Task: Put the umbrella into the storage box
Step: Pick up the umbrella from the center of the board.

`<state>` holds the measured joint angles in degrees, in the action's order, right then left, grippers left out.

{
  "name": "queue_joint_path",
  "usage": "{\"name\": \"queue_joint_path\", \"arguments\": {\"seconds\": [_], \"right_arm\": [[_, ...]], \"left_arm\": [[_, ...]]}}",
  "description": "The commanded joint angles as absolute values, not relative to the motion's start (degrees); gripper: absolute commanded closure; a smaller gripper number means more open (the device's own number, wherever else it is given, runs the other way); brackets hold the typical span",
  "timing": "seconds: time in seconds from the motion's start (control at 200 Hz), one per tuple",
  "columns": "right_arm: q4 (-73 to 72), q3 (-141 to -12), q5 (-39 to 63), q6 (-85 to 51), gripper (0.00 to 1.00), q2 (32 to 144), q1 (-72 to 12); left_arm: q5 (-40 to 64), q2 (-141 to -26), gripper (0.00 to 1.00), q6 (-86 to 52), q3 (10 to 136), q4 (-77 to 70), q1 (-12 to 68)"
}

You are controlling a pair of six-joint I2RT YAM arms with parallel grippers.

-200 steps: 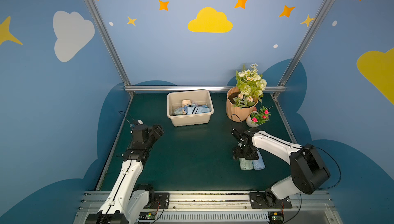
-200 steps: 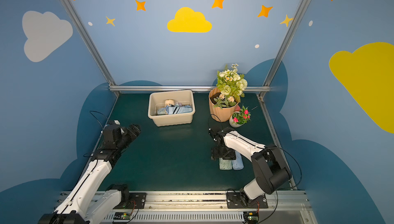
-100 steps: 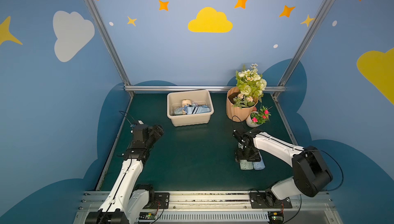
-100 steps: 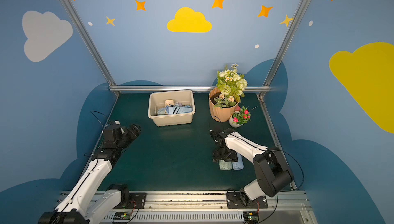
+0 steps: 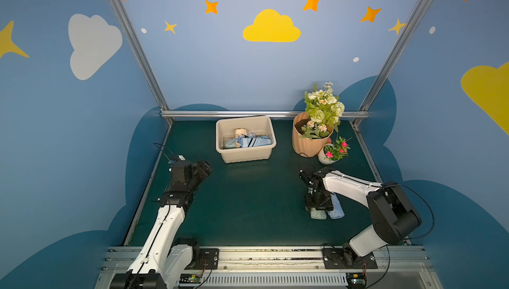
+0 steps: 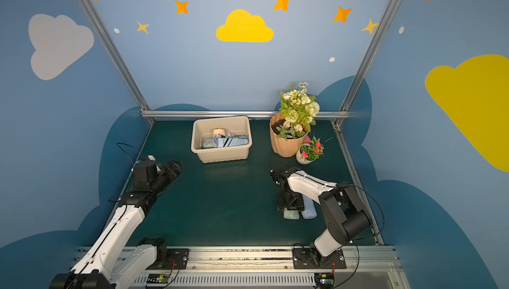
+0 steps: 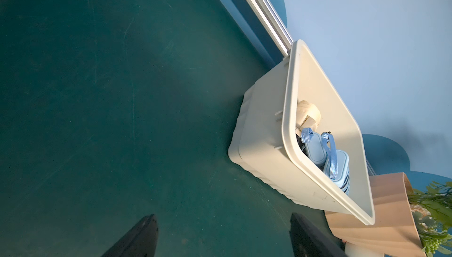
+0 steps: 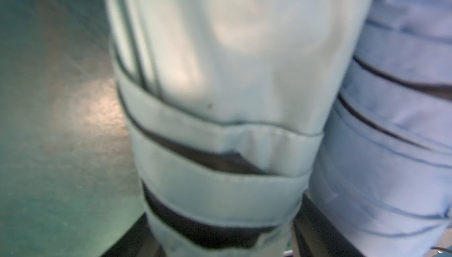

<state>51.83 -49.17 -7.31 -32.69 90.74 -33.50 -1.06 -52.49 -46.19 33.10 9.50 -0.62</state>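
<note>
Folded green umbrella (image 5: 318,215) (image 6: 291,215) (image 8: 220,91) flat on the counter (image 5: 248,207), directly under the right gripper (image 5: 318,208) (image 6: 289,208), one end poking out from beneath it toward the counter's front edge. In the right wrist view, blurred but readable, between the dark fingers (image 8: 310,231), one along each long side; gripper still closing on it, not yet holding the green umbrella or anything else.

Blue umbrella (image 5: 336,211) (image 6: 309,211) (image 8: 396,126) just outside that gripper, parallel to the green one and touching it flank to flank, one finger wedged between the two.

Box (image 5: 245,157) (image 6: 223,157) (image 7: 259,145) well ahead of the right gripper and off toward the left arm's side, near the back rail. Inside it, several folded umbrellas, a striped blue one (image 5: 252,141) on top, a blue handle with a strap (image 7: 315,145) at one end.

Left gripper (image 5: 205,167) (image 7: 222,219) spread wide, holding nothing, raised over the counter, box ahead of it and apart.

Peach pot (image 5: 308,147) of flowers and a small white pot (image 5: 324,159) ahead of the right gripper, clear of it, beside the box.
</note>
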Motion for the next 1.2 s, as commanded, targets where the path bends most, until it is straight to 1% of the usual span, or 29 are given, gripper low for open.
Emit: {"name": "queue_joint_path", "arguments": {"seconds": [0.0,0.21,0.315,0.43,0.571,0.591,0.681,0.811,1.081,1.191], "right_arm": [[50.46,-47.61,-8.1,-33.65,0.38,91.47,-34.27],[52.6,-51.57,-11.72,-32.51,0.51,87.23,-38.03],[52.24,-54.42,-13.8,-31.39,0.54,84.68,-41.24],[48.88,-57.03,-13.88,-28.79,0.56,81.64,-44.26],[42.35,-59.93,-9.4,-25.65,0.57,78.66,-45.3],[41.32,-60.3,-8.53,-25.25,0.57,78.24,-45.27],[36.14,-62.06,-3.82,-23.02,0.58,76.98,-45.3],[29.83,-64.8,1.24,-22.45,0.6,76.61,-45.29],[26.36,-72.74,8.82,-21.73,0.61,79.35,-45.81],[25.51,-75.27,11.19,-21.28,0.61,80.8,-46.44]], "left_arm": [[-1.66,-51.75,0.11,-44.57,33.57,8.41,-0.59],[-0.18,-51.77,0.11,-44.24,34.22,7.53,-0.62],[2.66,-52.33,0.12,-42.59,36.79,8.63,-0.36],[5.99,-53.17,0.12,-40.8,40.75,11.62,0.53],[12.86,-53.63,0.12,-40.5,41.77,8.06,2.18],[15.59,-53.78,0.12,-40.52,41.71,6.92,2.48],[23.33,-55.0,0.09,-40.52,41.33,1.47,4.62],[31.09,-57.1,0.06,-40.17,40.91,-4.73,9.08],[43.14,-61.38,0.03,-41.63,42.14,-16.62,15.91],[44.48,-63.33,0.03,-41.75,42.88,-18.26,17.59]]}}
